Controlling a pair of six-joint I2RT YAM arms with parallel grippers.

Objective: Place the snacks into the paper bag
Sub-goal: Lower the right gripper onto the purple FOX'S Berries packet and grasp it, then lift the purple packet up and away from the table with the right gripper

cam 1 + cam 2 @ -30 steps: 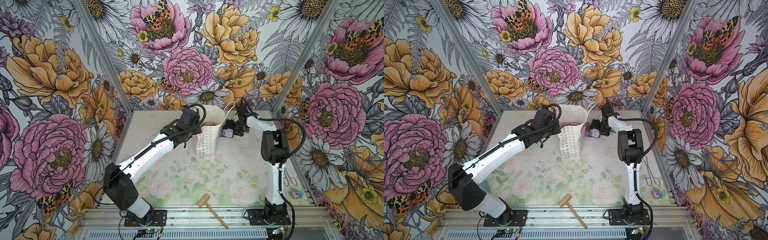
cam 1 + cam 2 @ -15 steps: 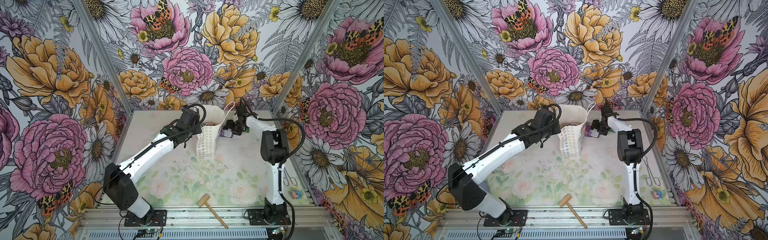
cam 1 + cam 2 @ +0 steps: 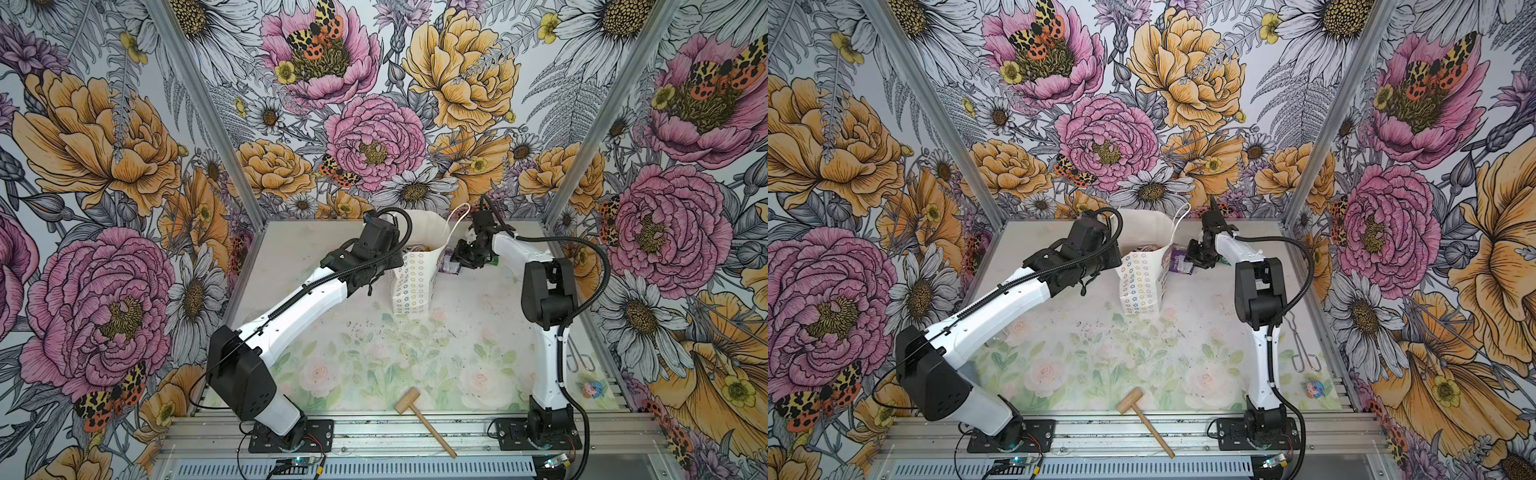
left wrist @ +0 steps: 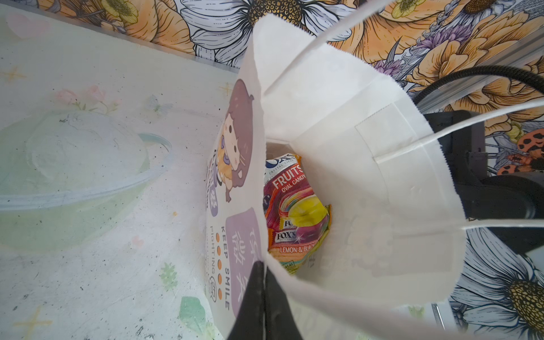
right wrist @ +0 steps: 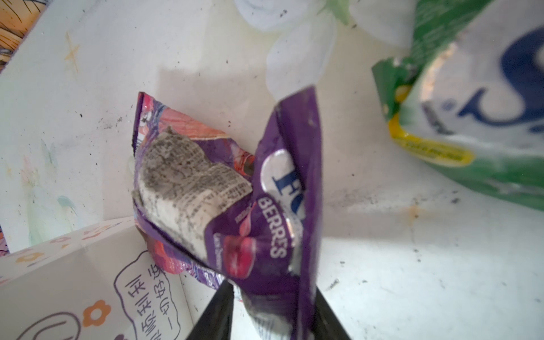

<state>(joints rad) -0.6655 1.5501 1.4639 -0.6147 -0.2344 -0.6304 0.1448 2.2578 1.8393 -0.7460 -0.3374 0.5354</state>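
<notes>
While the left fingers (image 4: pixel 253 306) are clamped shut on the rim of the paper bag (image 4: pixel 338 117), with one wall pinched between them, the bag stands at the far middle of the bench (image 3: pixel 374 353) with its mouth pulled open. Looking down into it from the left wrist view, there's an orange packet (image 4: pixel 294 212) lying at the bottom (FOX'S, "FRUITS OVAL CANDY", lemon and something).

Over on the other side, the right fingers (image 5: pixel 213 321) are closing around a purple packet (image 5: pixel 265 206). It's the "BERRIES" one, crumpled, with a grubby white label on its back. It sits outside the bag, just beside the right-hand corner, and you can spot it there in both top views too (image 3: pixel 451 266). I can't tell whether it's clear of the bench or touching it.

A green packet (image 5: pixel 471 117) lies on the bench near the right fingers, on the side away from the bag, apart from the purple one.

Down at the near edge, well away from all that, a wooden mallet (image 3: pixel 424 419) lies with its handle running out over the metal rail.
</notes>
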